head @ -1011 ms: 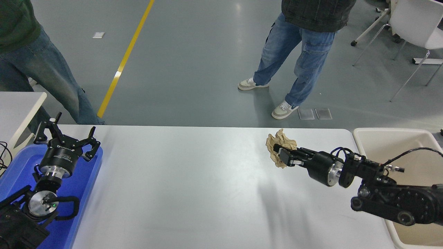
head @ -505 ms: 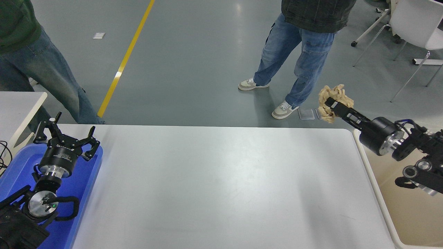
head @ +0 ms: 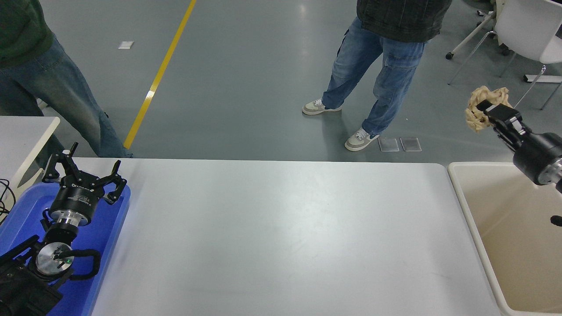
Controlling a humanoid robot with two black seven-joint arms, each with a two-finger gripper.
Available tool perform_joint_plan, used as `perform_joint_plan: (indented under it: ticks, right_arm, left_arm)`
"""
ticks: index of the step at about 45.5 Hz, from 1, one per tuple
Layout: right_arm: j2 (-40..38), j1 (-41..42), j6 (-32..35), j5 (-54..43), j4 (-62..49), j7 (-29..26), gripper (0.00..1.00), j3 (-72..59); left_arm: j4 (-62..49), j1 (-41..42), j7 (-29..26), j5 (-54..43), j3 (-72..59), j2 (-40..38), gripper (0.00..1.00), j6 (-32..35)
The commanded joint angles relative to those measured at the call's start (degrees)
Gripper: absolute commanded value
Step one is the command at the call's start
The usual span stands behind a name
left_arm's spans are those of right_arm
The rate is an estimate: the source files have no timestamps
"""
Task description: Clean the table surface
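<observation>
The table surface [head: 272,232] is a wide plain white top across the middle of the head view. My right gripper [head: 485,109] is raised high at the right edge, above the far rim of the beige bin. It is shut on a crumpled brown paper ball [head: 479,105]. My left gripper [head: 83,173] is parked at the lower left over the blue tray, its fingers spread open and empty.
A beige bin [head: 461,193] stands against the table's right end. A blue tray [head: 105,237] lies at the left end under the left arm. A smaller white table [head: 22,131] is at the far left. Two people stand beyond the far edge. A white chair [head: 527,30] is top right.
My right gripper has carried the paper ball from above the table's far right part further up and to the right, over the bin's far rim. The left arm has not moved.
</observation>
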Motion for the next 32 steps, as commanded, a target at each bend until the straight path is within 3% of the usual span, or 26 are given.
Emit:
perform_joint_plan:
  ticks: [1,11,32]
  right_arm:
    - [-0.66,-2.54,3.73,7.41,-6.61,2.58,0.00,0.06]
    - [5.66,-5.18,6.36,14.00,-18.30,3.28,0.00,0.14]
    - [22.28,-10.71,11.55,18.14,-45.37,1.70,0.00,-0.12]
  left_arm:
    - [0.00,-0.02,0.00,0.00,-0.02,0.00,1.00,0.00]
    - [0.00,0.07,0.00,0.00,-0.02,0.00,1.00,0.00]
    - [0.00,0.07,0.00,0.00,-0.02,0.00,1.00,0.00]
